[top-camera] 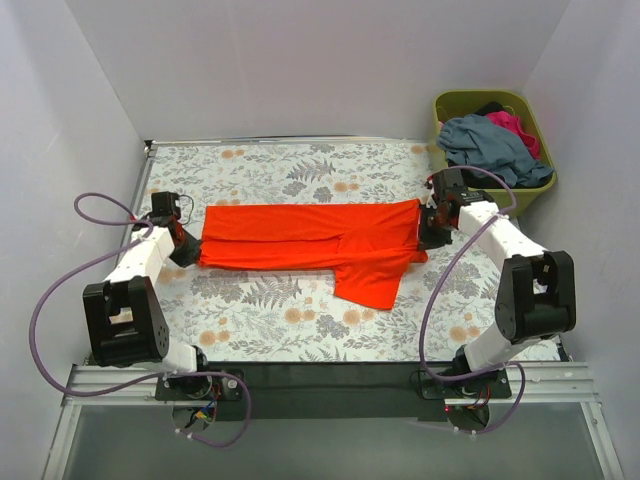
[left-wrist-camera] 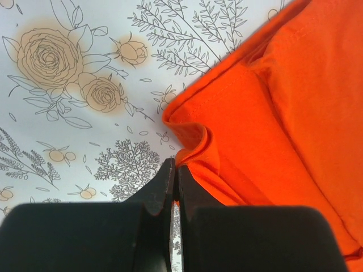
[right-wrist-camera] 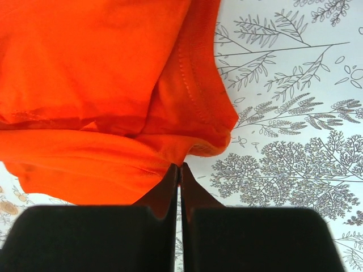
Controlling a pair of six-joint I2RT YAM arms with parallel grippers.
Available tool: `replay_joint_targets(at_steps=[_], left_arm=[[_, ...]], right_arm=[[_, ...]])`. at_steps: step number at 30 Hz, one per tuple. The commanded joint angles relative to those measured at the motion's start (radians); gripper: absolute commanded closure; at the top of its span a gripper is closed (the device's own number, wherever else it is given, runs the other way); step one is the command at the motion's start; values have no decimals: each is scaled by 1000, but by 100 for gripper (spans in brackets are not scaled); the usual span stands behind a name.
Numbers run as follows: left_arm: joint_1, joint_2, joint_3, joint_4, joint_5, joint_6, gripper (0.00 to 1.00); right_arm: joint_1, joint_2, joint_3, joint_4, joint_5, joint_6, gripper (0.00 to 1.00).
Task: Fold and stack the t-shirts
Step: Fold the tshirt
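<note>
**Orange-red shirt laid lengthways, both ends nipped: fold in progress**

1. Surface: the white floral-printed table covering fills the middle of the overhead view. It lies flat.

2. Work item: the orange-red short-sleeved cloth t-shirt lies across the centre of the frame as a long band. It looks already doubled along its length. One flap juts toward the lower right of centre, outside the band.

3. Store: the olive-green plastic basket sits in the upper right corner. It holds a slate grey-blue shirt, a magenta-pink shirt and a dark garment, all unfolded.

4. Left gripper: it is at the band's left end, with the jaws drawn together to a slit. The hem puckers up into the tips, so I judge a thin edge is pinched.

5. Right gripper: it is at the right end, jaws likewise together, with the seamed edge curling into the tips. My judgement is the same.

6. Recommendation, as judgement:
   - Lift both ends together and keep them level.
   - Hold the cloth lightly taut so that it neither sags nor slips from such shallow pinches.
   - Lay edge onto edge squarely.
   - Bring the stray flap inside the outline before the stack is begun.
   - Release only once the cloth rests on the table covering.
</note>
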Motion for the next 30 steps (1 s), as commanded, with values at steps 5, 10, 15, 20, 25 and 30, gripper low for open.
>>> replay_joint_targets(at_steps=[5,10,15,20,25,30], left_arm=[[21,73,42,44,7,-2,100],[26,121,47,70,0,1,100],[27,153,59,93,15,1,100],[27,171,80,108,20,12,100],[26,171,91,111,23,18,100],[27,167,96,117,18,20,100]], right_arm=[[-52,61,66,-20,-17,-34,99],[-62,100,99,-18,-20,-42,99],[-62,130,114,-9,-32,-41,99],[-62,150,112,2,-25,-41,99],[-60,155,120,5,-18,-41,99],[-62,153,129,8,-15,-41,99]])
